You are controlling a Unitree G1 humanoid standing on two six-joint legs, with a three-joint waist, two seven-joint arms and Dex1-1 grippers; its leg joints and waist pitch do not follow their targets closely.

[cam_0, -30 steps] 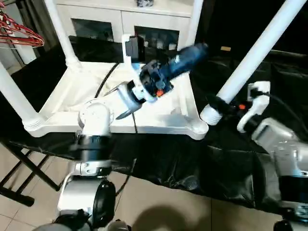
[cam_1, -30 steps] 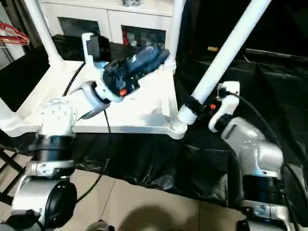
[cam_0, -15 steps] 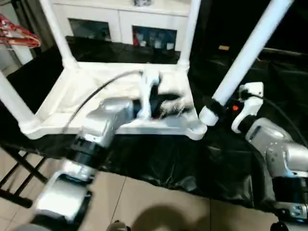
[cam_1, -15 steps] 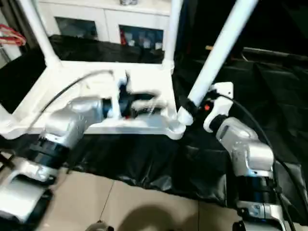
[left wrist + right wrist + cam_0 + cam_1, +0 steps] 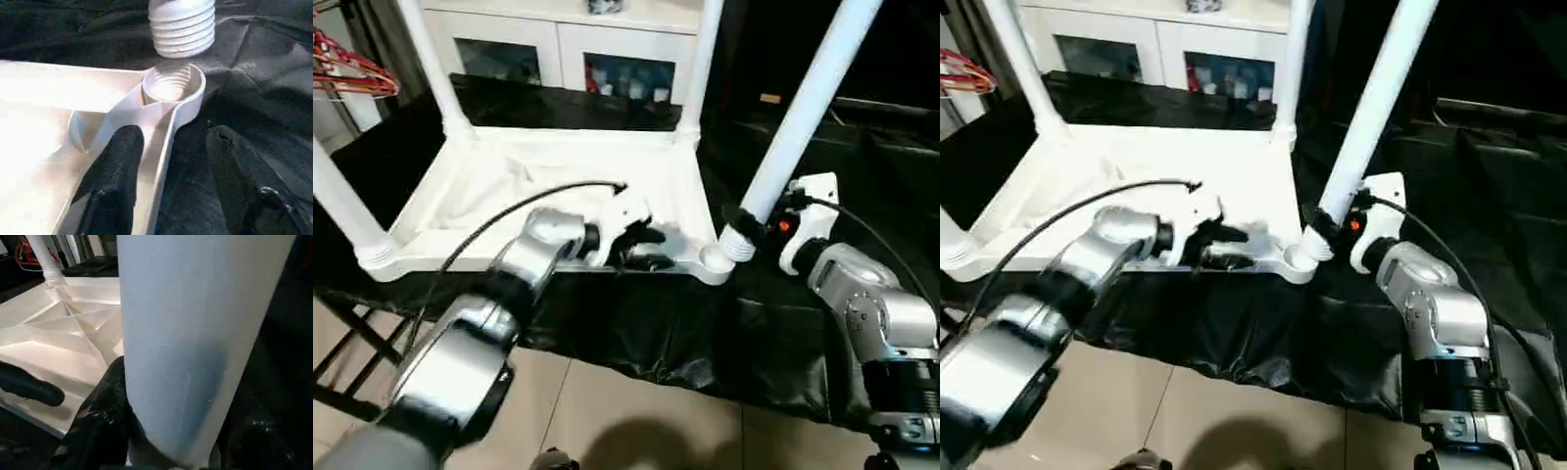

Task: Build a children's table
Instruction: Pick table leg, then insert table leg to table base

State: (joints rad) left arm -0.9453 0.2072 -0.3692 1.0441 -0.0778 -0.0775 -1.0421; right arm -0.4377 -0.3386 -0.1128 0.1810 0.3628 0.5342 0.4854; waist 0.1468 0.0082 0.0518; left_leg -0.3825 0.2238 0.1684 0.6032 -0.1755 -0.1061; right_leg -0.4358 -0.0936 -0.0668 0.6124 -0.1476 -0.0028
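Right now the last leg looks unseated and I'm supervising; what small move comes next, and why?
Probably ease the leg in the right claw over the empty corner socket: its threaded end hangs beside the socket, not in it.

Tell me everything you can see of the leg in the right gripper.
The leg is a long, white, smooth plastic tube, leaning, with a ribbed threaded end hanging just above the open corner socket of the upturned tabletop, not yet screwed in. The right gripper clamps it low down.
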